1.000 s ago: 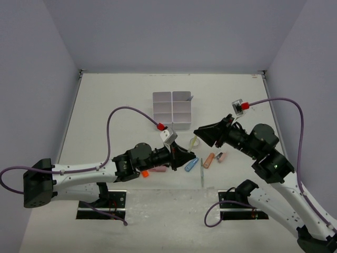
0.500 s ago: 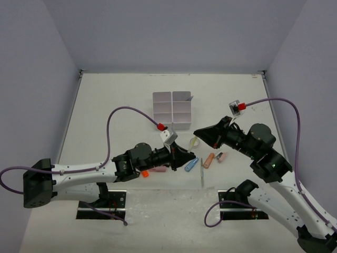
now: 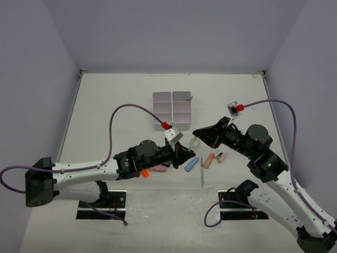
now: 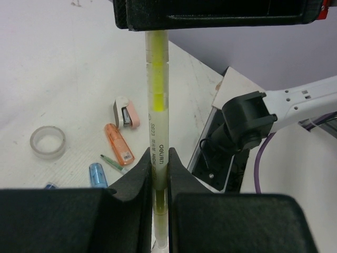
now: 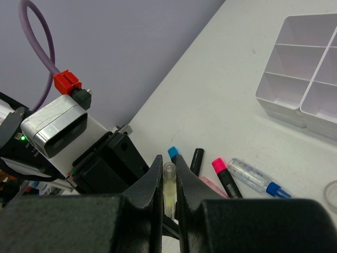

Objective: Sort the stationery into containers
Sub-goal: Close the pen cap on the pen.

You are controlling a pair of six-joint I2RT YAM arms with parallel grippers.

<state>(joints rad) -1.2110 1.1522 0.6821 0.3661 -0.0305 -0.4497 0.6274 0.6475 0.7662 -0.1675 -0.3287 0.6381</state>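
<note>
A pale yellow highlighter [image 4: 157, 105] is held off the table between both grippers. My left gripper [image 4: 158, 158] is shut on its lower barrel. My right gripper [image 5: 168, 166] is shut on its clear cap end [image 5: 169, 172]. In the top view the two grippers [image 3: 185, 154] [image 3: 197, 133] meet tip to tip in front of the white compartment tray [image 3: 172, 109]. More stationery lies on the table: an orange highlighter [image 4: 118, 145], a tape ring [image 4: 47, 141], a blue-capped glue pen [image 5: 255, 178], a pink-ended highlighter [image 5: 224, 176], a blue-ended one [image 5: 174, 153].
A thin pen [image 3: 201, 171], a blue item [image 3: 191, 165] and a pink eraser [image 3: 158, 169] lie near the table's front edge. A small pink and white item [image 4: 126, 112] sits beside the orange highlighter. The tray [image 5: 310, 95] stands further back, its near compartments bare.
My right gripper has closed on the highlighter's cap end. The left arm has shifted slightly right, still holding the highlighter.
</note>
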